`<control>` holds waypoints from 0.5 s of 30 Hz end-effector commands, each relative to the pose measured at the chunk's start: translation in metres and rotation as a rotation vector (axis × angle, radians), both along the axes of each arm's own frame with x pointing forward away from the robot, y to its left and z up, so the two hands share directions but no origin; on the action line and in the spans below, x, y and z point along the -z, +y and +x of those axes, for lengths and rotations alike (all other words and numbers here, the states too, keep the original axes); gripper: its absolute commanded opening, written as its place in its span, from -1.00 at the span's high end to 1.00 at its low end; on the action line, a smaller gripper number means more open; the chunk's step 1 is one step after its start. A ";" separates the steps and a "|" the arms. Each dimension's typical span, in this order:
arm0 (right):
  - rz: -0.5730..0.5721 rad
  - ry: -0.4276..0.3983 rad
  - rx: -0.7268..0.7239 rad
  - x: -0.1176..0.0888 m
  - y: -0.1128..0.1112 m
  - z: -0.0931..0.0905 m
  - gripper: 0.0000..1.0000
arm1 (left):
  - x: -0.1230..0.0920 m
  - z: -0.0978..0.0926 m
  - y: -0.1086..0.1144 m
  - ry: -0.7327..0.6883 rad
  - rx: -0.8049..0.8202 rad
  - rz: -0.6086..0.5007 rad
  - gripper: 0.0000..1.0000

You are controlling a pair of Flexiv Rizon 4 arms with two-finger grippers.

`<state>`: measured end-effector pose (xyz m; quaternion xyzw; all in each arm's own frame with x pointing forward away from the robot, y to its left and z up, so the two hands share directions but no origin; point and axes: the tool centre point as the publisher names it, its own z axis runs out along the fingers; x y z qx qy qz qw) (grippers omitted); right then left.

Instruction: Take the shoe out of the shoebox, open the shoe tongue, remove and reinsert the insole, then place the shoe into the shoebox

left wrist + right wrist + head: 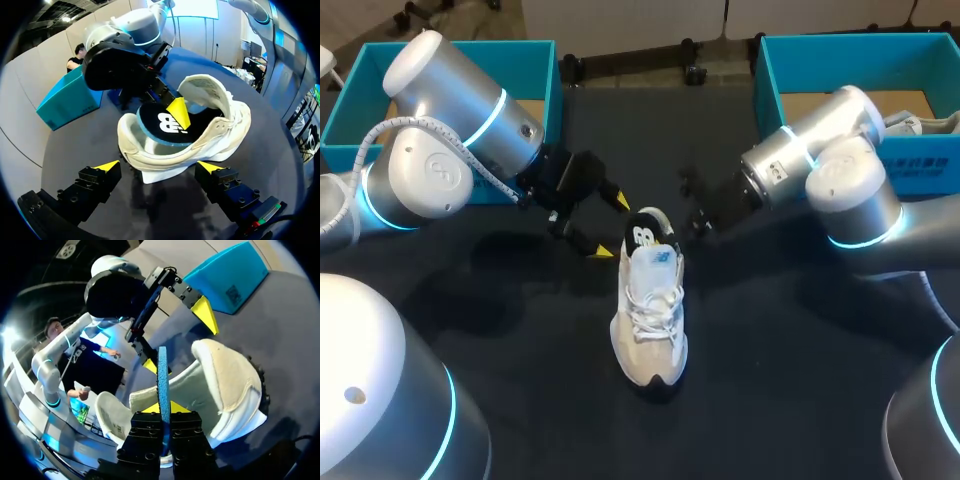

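Currently shoe [648, 310] is sitting out on the table [770, 380] btw left shoebox [548, 75] and right shoebox [767, 85], so step 1 is looking done, and the tongue is standing lifted. R gripper [164, 409] is pinching the insole [162, 372], fingers together on it, at the heel opening; pulling out vs refitting, can't tell. Boxing isn't done yet. L gripper [611, 226] is hovering by the heel, fingers apart and touching nothing, clear of R's path.

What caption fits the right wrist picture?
Right gripper pinches the insole at the white shoe; left gripper open beyond.
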<state>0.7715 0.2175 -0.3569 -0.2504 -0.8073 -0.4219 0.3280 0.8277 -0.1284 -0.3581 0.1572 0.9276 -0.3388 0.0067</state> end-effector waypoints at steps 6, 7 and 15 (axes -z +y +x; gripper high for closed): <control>-0.019 -0.021 0.009 -0.003 0.002 -0.001 0.68 | 0.000 -0.001 0.000 -0.002 -0.001 0.004 -1.00; -0.021 -0.031 0.013 -0.007 0.001 0.001 0.61 | 0.000 -0.001 0.000 -0.002 -0.001 0.004 -1.00; -0.034 -0.085 0.008 -0.026 0.003 0.013 0.46 | 0.000 -0.001 0.000 -0.002 -0.001 0.004 -1.00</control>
